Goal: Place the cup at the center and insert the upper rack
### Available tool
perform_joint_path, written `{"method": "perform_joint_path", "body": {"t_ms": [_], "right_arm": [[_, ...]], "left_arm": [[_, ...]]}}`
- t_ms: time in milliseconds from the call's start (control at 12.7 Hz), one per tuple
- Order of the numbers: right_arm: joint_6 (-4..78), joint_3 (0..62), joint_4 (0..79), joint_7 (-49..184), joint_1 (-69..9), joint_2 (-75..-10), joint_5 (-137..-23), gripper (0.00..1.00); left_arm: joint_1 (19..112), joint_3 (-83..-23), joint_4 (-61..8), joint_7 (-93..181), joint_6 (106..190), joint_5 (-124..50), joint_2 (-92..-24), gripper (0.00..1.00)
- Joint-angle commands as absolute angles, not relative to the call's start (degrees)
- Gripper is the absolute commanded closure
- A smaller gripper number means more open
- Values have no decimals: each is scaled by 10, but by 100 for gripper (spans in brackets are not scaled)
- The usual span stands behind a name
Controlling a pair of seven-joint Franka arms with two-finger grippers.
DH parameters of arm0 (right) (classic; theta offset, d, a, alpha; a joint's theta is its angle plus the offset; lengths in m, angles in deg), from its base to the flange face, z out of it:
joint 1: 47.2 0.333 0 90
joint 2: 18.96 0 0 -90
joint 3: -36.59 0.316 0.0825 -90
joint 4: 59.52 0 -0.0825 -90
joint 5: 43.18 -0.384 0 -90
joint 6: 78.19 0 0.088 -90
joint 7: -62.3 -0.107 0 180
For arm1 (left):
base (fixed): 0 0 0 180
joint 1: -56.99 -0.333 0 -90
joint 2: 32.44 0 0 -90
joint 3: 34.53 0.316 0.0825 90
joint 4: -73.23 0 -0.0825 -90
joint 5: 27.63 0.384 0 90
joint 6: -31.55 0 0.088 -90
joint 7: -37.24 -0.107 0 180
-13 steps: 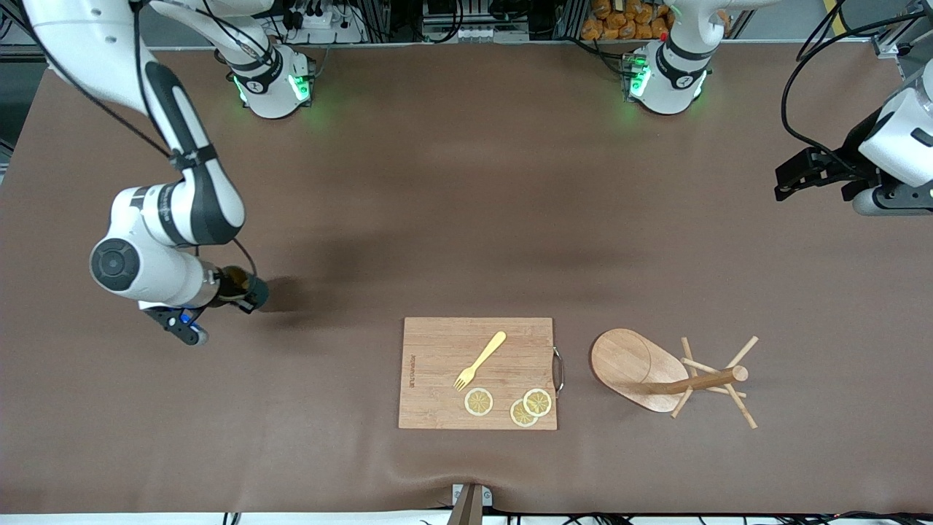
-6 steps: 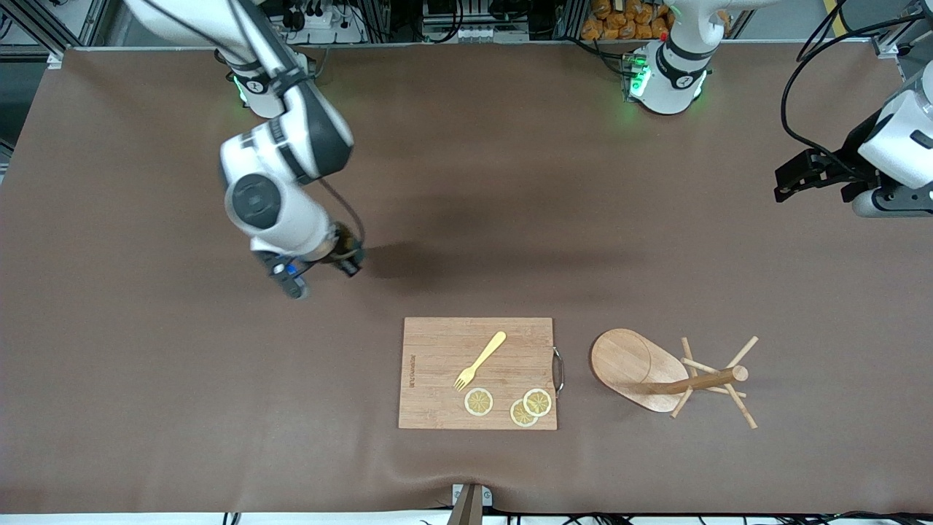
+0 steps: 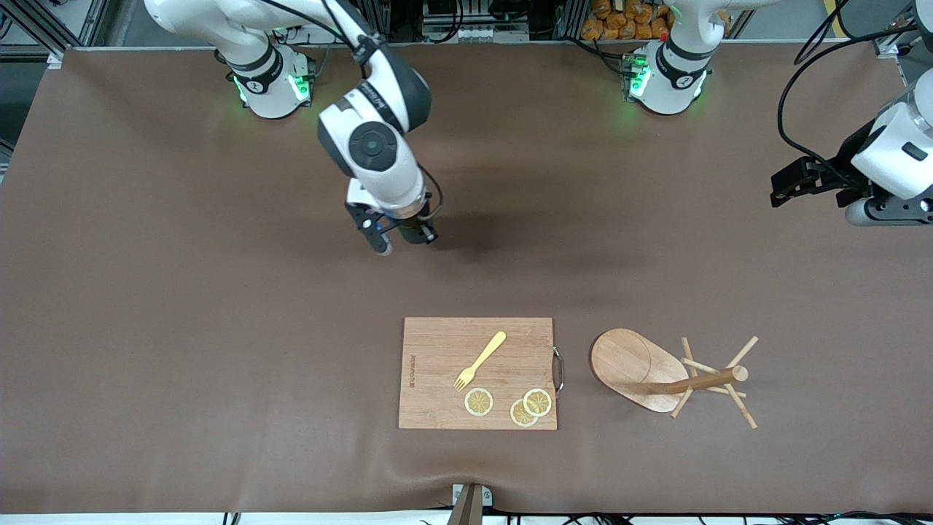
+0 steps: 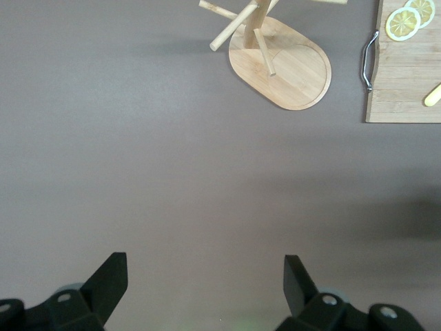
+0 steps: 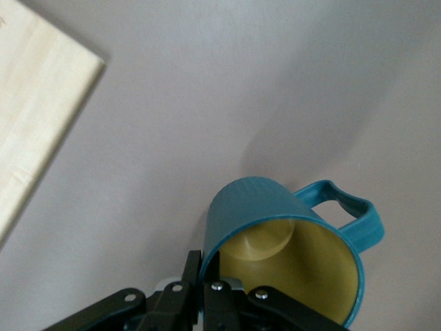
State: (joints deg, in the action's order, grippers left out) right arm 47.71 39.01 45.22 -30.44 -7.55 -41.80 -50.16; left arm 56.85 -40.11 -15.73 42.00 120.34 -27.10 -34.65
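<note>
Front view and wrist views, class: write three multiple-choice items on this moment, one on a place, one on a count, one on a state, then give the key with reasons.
1. Where is the fork? A on the cutting board; B in the cup; C on the upper rack
2. How many lemon slices? A two; B three; C five
3. The left gripper is: A open; B shut on the cup; C shut on the fork

Key: A, it lies on the board. B, three show. A, fingers apart, nothing between; the right gripper holds the cup's rim.
</note>
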Motion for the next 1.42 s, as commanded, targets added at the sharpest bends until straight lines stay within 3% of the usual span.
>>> {"method": "perform_joint_path", "body": {"t_ms": [0, 315, 1339], "right_arm": [[517, 383, 462, -324, -45, -443, -511, 100], [571, 383, 462, -338, -19, -481, -511, 100], [565, 383, 432, -401, 20, -489, -561, 100]], "left_arm": [[566, -404, -151, 418, 1205, -264, -347, 0], [567, -404, -150, 418, 1205, -265, -347, 0], [574, -406, -148, 429, 1206, -265, -347, 0]]}}
